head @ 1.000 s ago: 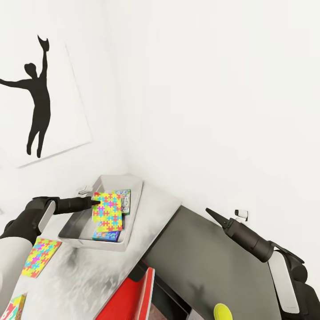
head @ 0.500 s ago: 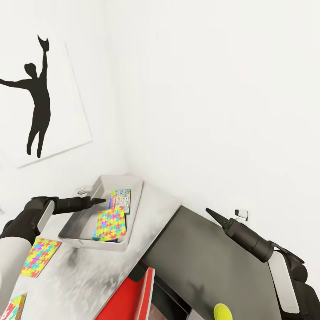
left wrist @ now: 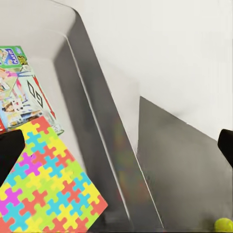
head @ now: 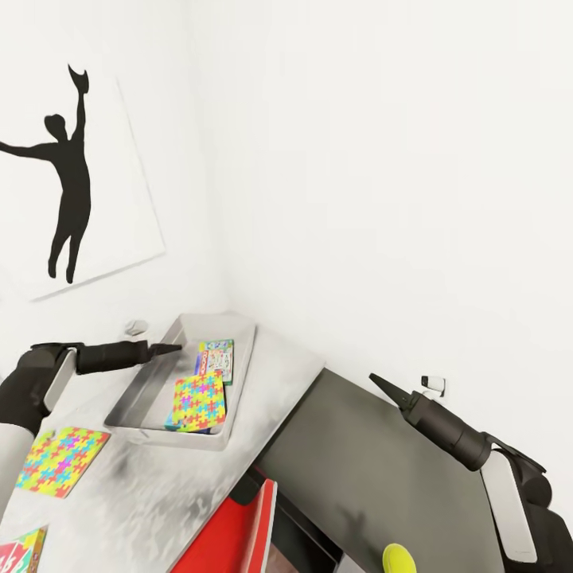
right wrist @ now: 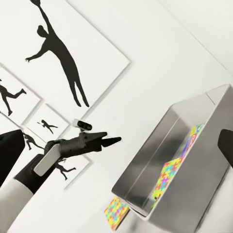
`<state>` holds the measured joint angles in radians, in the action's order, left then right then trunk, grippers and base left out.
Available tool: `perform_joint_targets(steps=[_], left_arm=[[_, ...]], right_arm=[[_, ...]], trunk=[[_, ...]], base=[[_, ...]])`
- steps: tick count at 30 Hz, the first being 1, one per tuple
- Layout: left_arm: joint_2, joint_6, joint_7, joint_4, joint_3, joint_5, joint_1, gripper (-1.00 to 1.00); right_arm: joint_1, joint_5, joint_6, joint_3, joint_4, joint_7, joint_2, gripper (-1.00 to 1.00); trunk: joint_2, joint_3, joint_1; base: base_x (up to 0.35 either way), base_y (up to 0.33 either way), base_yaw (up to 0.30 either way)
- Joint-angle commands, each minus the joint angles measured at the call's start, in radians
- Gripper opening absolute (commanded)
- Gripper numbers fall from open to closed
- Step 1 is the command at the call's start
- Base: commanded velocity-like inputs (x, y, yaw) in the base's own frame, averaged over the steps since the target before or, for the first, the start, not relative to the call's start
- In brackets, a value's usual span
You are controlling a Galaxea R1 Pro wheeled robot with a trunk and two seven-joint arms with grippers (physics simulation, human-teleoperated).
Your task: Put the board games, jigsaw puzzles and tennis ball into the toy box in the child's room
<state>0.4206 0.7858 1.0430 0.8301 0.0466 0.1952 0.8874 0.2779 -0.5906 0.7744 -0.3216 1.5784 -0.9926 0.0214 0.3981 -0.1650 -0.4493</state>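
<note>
The toy box [head: 143,390] is a grey tray in the table's far corner. Inside it a jigsaw puzzle [head: 197,400] lies flat, partly over a blue box, beside a printed board game [head: 216,358]. My left gripper [head: 173,348] hovers open and empty over the tray's near-left rim; the left wrist view shows the same puzzle [left wrist: 46,194] and game [left wrist: 22,92] below it. A second jigsaw puzzle [head: 62,460] lies on the table [head: 159,493], and a board game corner [head: 20,551] shows at the bottom left. The tennis ball [head: 399,559] rests on the dark end unit. My right gripper [head: 380,384] is open above that unit.
White walls close in the corner behind the tray, with a black silhouette picture [head: 68,167] on the left wall. The dark grey lower unit [head: 374,469] joins the table on the right. A red object [head: 243,525] stands below the table's front edge.
The puzzle left my left gripper and dropped flat into the toy box. The left arm has since drawn back to the left. The right arm has not moved.
</note>
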Motion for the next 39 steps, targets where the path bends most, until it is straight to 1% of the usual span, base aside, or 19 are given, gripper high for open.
perform_joint_targets(steps=[1, 2, 3, 5, 6, 7, 8, 9, 10, 11, 12, 14, 15, 18, 19, 21, 24, 30, 39], left_arm=[[0.017, 0.015, 0.076, 0.006, 0.0, 0.001, 0.0, 1.0], [0.028, 0.018, 0.112, 0.008, 0.0, 0.0, 0.0, 1.0], [0.052, 0.024, 0.181, 0.011, 0.001, 0.001, -0.002, 1.0], [0.078, 0.028, 0.248, 0.013, 0.005, 0.002, -0.003, 1.0], [0.104, 0.03, 0.313, 0.014, 0.013, 0.002, -0.006, 1.0], [0.129, 0.031, 0.384, 0.014, 0.026, 0.003, -0.01, 1.0], [0.139, 0.031, 0.414, 0.013, 0.032, 0.003, -0.012, 1.0], [0.157, 0.029, 0.471, 0.012, 0.047, 0.003, -0.021, 1.0], [0.172, 0.027, 0.512, 0.011, 0.062, 0.003, -0.039, 1.0], [0.184, 0.025, 0.528, 0.01, 0.079, 0.004, -0.063, 1.0], [0.189, 0.025, 0.528, 0.01, 0.088, 0.004, -0.076, 1.0], [0.202, 0.022, 0.528, 0.009, 0.13, 0.004, -0.13, 1.0], [0.204, 0.022, 0.528, 0.009, 0.142, 0.003, -0.142, 1.0], [0.21, 0.02, 0.528, 0.009, 0.215, 0.001, -0.196, 1.0], [0.21, 0.02, 0.528, 0.008, 0.225, 0.0, -0.205, 1.0], [0.21, 0.019, 0.528, 0.008, 0.256, 0.001, -0.243, 1.0], [0.21, 0.019, 0.528, 0.009, 0.274, 0.003, -0.268, 1.0], [0.211, 0.019, 0.528, 0.01, 0.304, 0.004, -0.281, 1.0], [0.211, 0.02, 0.528, 0.01, 0.315, 0.004, -0.286, 1.0]], right_arm=[[-0.005, -0.003, 0.005, -0.006, 0.0, -0.008, 0.0, 1.0], [-0.008, -0.003, 0.005, -0.009, 0.0, -0.012, 0.0, 1.0], [-0.014, -0.003, 0.004, -0.016, 0.0, -0.019, 0.0, 1.0], [-0.02, -0.003, 0.004, -0.022, 0.0, -0.025, 0.0, 1.0], [-0.023, -0.003, 0.004, -0.028, 0.0, -0.03, 0.0, 1.0], [-0.025, -0.003, 0.004, -0.034, 0.0, -0.034, 0.0, 1.0], [-0.026, -0.003, 0.004, -0.037, 0.0, -0.035, 0.0, 1.0], [-0.027, -0.003, 0.003, -0.041, 0.0, -0.037, 0.0, 1.0], [-0.028, -0.003, 0.003, -0.044, 0.0, -0.038, 0.0, 1.0], [-0.029, -0.003, 0.003, -0.045, 0.0, -0.038, 0.0, 1.0], [-0.029, -0.003, 0.003, -0.046, 0.0, -0.039, 0.0, 1.0], [-0.029, -0.003, 0.002, -0.047, 0.0, -0.04, 0.0, 1.0], [-0.029, -0.003, 0.002, -0.047, 0.0, -0.041, 0.0, 1.0], [-0.029, -0.003, 0.0, -0.047, 0.001, -0.046, -0.001, 1.0], [-0.029, -0.003, 0.0, -0.047, 0.001, -0.047, -0.001, 1.0], [-0.029, -0.003, -0.002, -0.047, 0.001, -0.049, -0.001, 1.0], [-0.029, -0.002, -0.007, -0.047, 0.001, -0.05, -0.001, 1.0], [-0.029, -0.001, -0.042, -0.042, 0.001, -0.049, -0.002, 1.0], [-0.029, 0.003, -0.052, -0.039, 0.001, -0.048, -0.004, 1.0]], trunk=[[0.002, -0.001, -0.001], [0.002, 0.0, -0.001], [0.002, 0.002, -0.001], [0.002, 0.004, -0.001], [0.002, 0.006, -0.001], [0.002, 0.007, -0.001], [0.002, 0.009, -0.001], [0.002, 0.01, -0.001], [0.002, 0.012, -0.001], [0.002, 0.013, -0.001], [0.002, 0.015, -0.001], [0.002, 0.018, -0.001], [0.002, 0.02, -0.001], [0.002, 0.024, -0.001], [0.002, 0.026, -0.001], [0.002, 0.029, -0.001], [0.002, 0.034, -0.001], [0.002, 0.044, -0.001], [0.002, 0.059, -0.001]], base=[[0.0, 0.0, -0.052], [0.0, 0.0, -0.057], [0.0, 0.0, -0.065], [0.0, 0.0, -0.069], [0.0, 0.0, -0.074], [0.0, 0.0, -0.076], [0.0, 0.0, -0.076], [0.0, 0.0, -0.077], [0.0, 0.0, -0.078], [-0.013, 0.0, -0.078], [-0.025, 0.0, -0.078], [-0.051, 0.0, -0.052], [-0.065, 0.0, -0.033], [-0.097, 0.0, -0.014], [-0.132, 0.0, -0.007], [-0.18, -0.023, 0.019], [-0.24, -0.074, 0.052], [-0.285, -0.129, 0.092], [-0.27, -0.188, 0.124]])
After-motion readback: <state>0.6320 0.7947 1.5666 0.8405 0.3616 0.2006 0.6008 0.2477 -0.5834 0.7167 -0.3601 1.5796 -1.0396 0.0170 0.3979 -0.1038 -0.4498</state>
